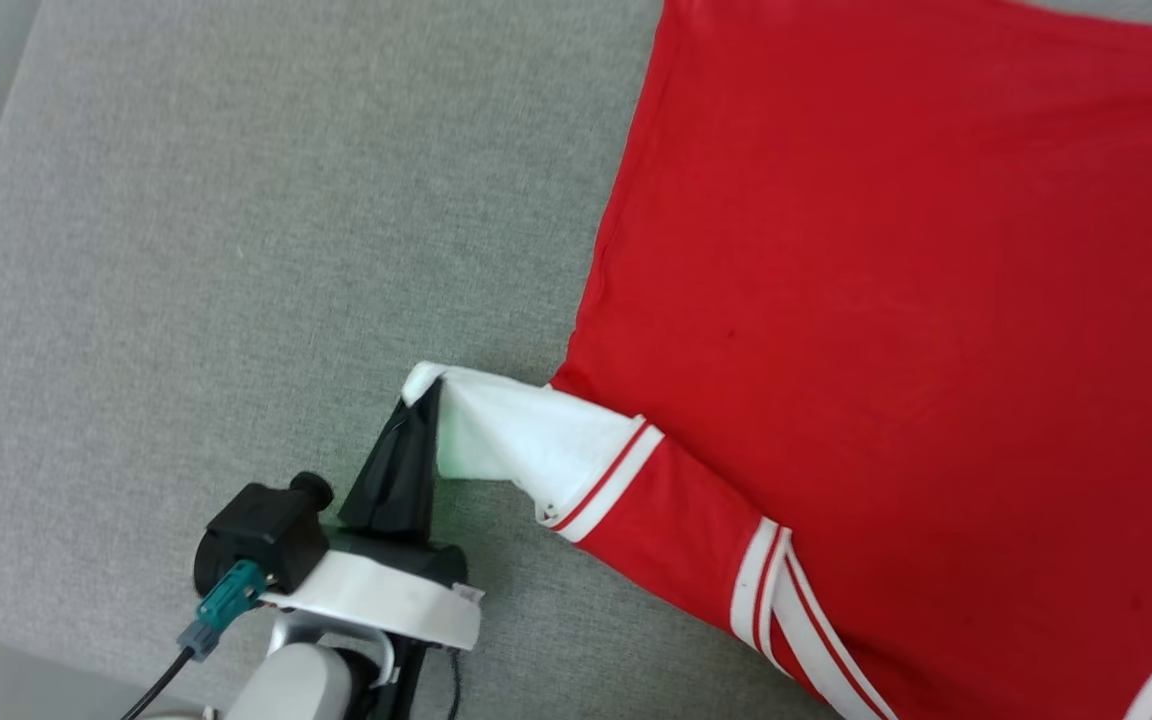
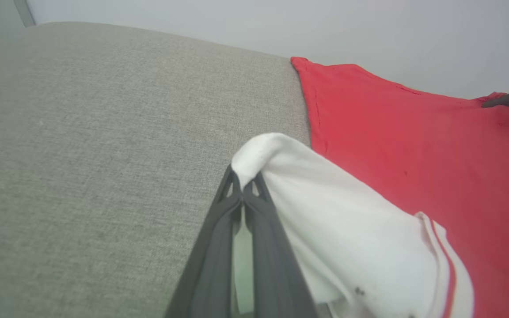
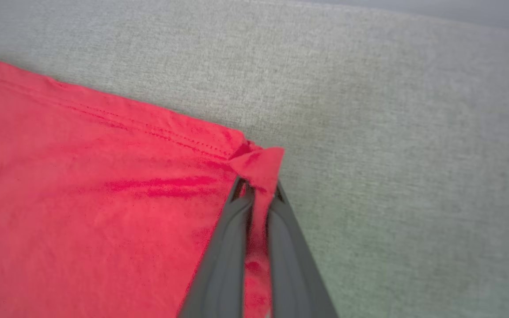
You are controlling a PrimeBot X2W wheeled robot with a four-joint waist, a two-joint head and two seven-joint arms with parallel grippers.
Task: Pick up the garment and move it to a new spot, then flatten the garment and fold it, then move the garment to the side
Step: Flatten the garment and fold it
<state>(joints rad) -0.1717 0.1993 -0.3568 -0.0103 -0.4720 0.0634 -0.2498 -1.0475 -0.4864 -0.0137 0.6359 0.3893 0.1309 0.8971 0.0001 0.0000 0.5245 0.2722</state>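
left pincer (image 1: 433, 393): clamped on white sleeve (image 1: 516, 440) tip | garment (image 1: 886, 250): red, spread flat, right side | surface (image 1: 186, 250): grey fabric

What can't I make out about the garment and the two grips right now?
Head view: the garment is cut off by the right and bottom edges, so its full outline is unknown.
Left wrist view: the white sleeve drapes over the left gripper, hiding how deep the pinch goes.
Right wrist view: the right gripper hides how much of the red corner is pinched.
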